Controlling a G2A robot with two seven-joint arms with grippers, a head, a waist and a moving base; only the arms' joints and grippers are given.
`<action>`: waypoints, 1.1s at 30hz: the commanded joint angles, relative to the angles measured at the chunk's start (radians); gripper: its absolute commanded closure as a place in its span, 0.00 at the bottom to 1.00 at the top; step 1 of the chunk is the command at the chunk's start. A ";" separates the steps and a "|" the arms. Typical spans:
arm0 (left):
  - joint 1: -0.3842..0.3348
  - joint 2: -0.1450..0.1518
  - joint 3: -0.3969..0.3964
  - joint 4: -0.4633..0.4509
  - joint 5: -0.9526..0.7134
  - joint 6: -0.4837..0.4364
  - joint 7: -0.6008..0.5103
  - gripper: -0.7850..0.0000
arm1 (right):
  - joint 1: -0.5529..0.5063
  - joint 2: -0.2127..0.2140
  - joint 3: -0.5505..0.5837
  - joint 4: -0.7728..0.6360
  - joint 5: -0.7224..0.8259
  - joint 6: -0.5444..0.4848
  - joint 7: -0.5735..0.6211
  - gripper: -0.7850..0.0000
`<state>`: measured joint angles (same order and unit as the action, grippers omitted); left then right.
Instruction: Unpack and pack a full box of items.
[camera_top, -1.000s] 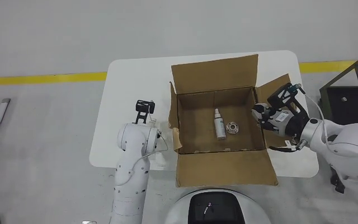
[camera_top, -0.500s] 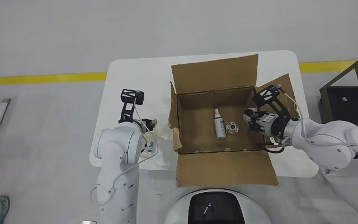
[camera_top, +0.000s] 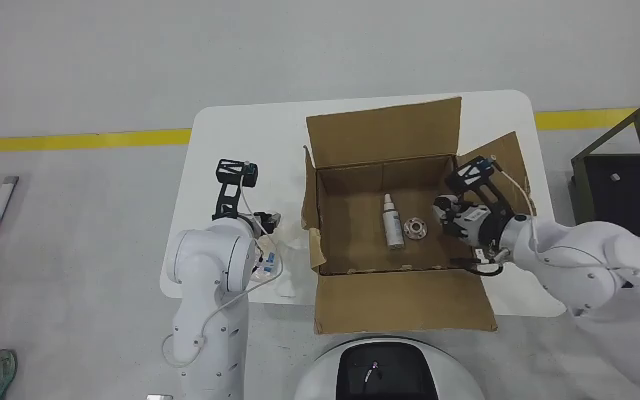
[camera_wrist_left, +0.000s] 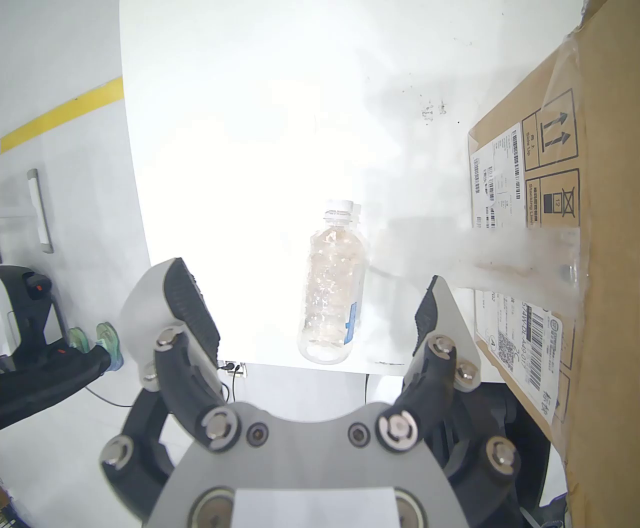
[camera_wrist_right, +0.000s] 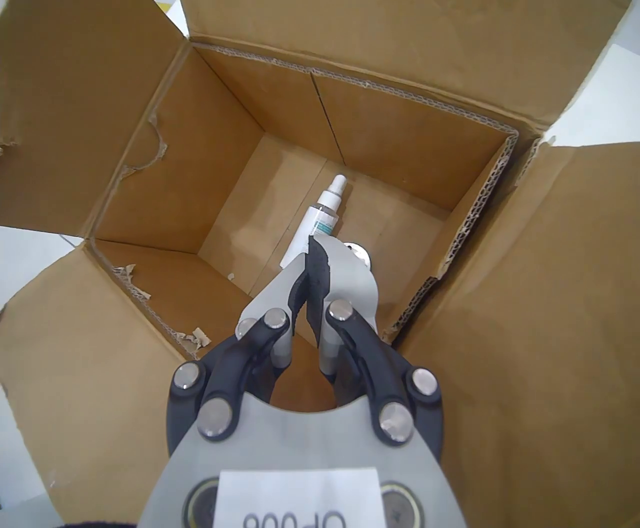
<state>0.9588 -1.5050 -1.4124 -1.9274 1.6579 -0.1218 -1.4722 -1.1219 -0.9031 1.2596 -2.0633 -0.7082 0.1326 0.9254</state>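
A white table (camera_top: 230, 150) with rounded corners stands on a grey floor (camera_top: 100, 60) crossed by a yellow line (camera_top: 90, 140). At the right edge of the top view a dark frame (camera_top: 605, 175) is cut off, so what it is cannot be told. One cardboard box (camera_top: 380, 140) sits on the table with its four flaps folded outward. On its bottom lie two items: one white spray bottle (camera_top: 392, 222) on its side and one small round metal part (camera_top: 416, 229) just beside it. In the right wrist view that round part (camera_wrist_right: 357, 252) is partly hidden behind the fingers, while the spray bottle (camera_wrist_right: 320, 220) shows for the most part. The right gripper (camera_wrist_right: 311, 260) hangs over the box's right side, above the two items, with its pads pressed together and nothing between them. One clear plastic bottle (camera_wrist_left: 330, 285) with a white cap lies on the table outside the box, near the box's left wall and close to the table's near edge. From above it is mostly covered by the left arm. The left gripper (camera_wrist_left: 305, 280) hovers over this bottle with its fingers (camera_wrist_left: 187, 295) spread wide, one on either side of it, not touching it. The box's outer wall bears several printed labels and a strip of clear tape (camera_wrist_left: 520, 255).
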 joint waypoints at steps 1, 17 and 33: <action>0.000 0.000 0.000 0.000 0.000 0.000 0.000 0.00 | 0.049 -0.014 -0.090 -0.003 -0.094 0.127 0.030 1.00; 0.000 0.000 0.000 0.000 0.000 0.000 0.000 0.00 | 0.411 -0.169 -0.508 0.254 -0.204 0.546 0.064 1.00; 0.000 0.000 0.000 0.000 0.000 0.000 0.000 0.00 | 0.363 -0.181 -0.487 0.275 -0.116 0.518 -0.039 1.00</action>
<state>0.9588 -1.5050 -1.4124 -1.9274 1.6579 -0.1218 -1.4722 -0.7471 -1.0803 0.7676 -1.8004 -0.8500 0.6604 0.9294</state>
